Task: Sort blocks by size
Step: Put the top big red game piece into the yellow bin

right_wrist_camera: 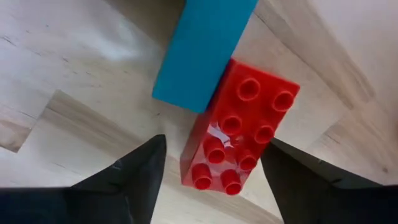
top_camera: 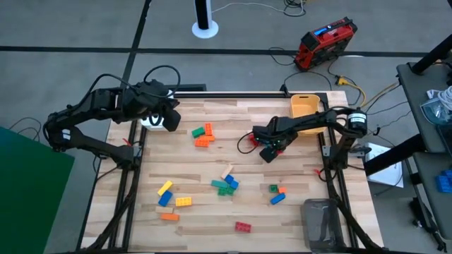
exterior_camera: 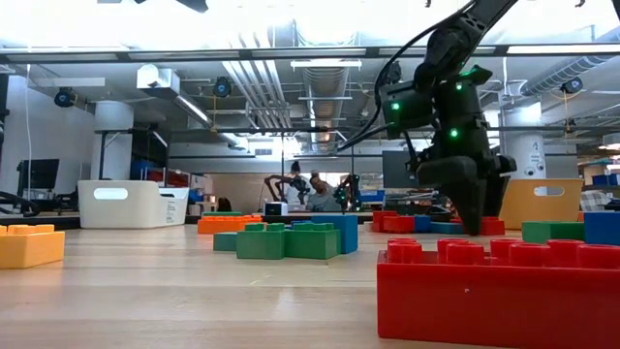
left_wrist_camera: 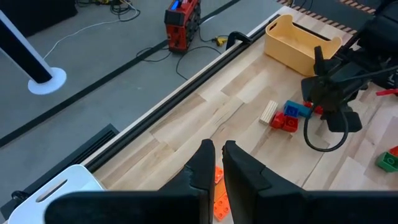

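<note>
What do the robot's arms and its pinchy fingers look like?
Both arms are dark, jointed and thin, with black cables looping along them. The right arm has small green lights. The left gripper and right gripper each have two dark, wedge-shaped fingers.

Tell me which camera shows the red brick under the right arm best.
The right wrist view: the red brick fills it, between the open right pincer. The left wrist view shows it small; high and low views mostly hide it behind the arm.

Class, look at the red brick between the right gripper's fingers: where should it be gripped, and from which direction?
Grip the red brick across its two long smooth sides, coming straight down from above. It lies flat, studs up, and the right gripper already straddles it, open. The blue brick touches one long side, near the far end.
</note>
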{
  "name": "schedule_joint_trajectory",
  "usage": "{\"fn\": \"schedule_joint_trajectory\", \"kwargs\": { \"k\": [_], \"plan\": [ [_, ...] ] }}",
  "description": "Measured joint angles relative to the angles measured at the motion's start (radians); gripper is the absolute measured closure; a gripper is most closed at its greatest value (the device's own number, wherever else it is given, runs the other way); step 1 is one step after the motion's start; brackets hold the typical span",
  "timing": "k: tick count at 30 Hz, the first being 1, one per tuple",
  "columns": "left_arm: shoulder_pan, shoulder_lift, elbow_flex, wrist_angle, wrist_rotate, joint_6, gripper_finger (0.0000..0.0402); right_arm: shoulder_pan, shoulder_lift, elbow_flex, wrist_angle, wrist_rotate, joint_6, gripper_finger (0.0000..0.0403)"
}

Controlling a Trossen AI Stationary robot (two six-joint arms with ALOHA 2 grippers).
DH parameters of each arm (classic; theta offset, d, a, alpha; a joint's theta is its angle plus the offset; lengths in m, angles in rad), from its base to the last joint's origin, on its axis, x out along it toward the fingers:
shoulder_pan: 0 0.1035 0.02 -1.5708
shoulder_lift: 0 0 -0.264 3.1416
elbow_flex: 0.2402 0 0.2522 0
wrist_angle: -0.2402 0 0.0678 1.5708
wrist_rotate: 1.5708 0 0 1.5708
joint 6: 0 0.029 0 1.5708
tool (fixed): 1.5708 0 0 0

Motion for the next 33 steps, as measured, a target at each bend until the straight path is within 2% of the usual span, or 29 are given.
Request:
{"fn": "schedule_joint_trajectory", "kwargs": {
  "k": [3, 9, 17, 25, 28, 33],
  "plan": [
    [0.000, 0.000, 0.000, 0.000, 0.000, 0.000, 0.0388, 0.000, 0.000, 0.001, 0.003, -0.005, 0.001, 0.0184],
    [0.000, 0.000, 0.000, 0.000, 0.000, 0.001, 0.0388, 0.000, -0.020, -0.002, -0.005, 0.000, 0.019, 0.0272],
    [0.000, 0.001, 0.000, 0.027, 0.000, 0.027, 0.0388, 0.000, -0.041, 0.028, -0.059, -0.023, 0.028, 0.0274],
    [0.000, 0.001, 0.000, 0.034, 0.000, 0.032, 0.0388, -0.022, -0.146, 0.184, -0.224, -0.025, 0.060, 0.0274],
    [0.000, 0.002, 0.000, 0.036, 0.000, 0.032, 0.0388, -0.080, -0.191, 0.233, -0.230, -0.025, 0.067, 0.0274],
    [0.000, 0.002, 0.000, 0.036, 0.000, 0.032, 0.0388, -0.258, -0.257, 0.282, -0.241, -0.017, 0.064, 0.0274]
  ]
}}
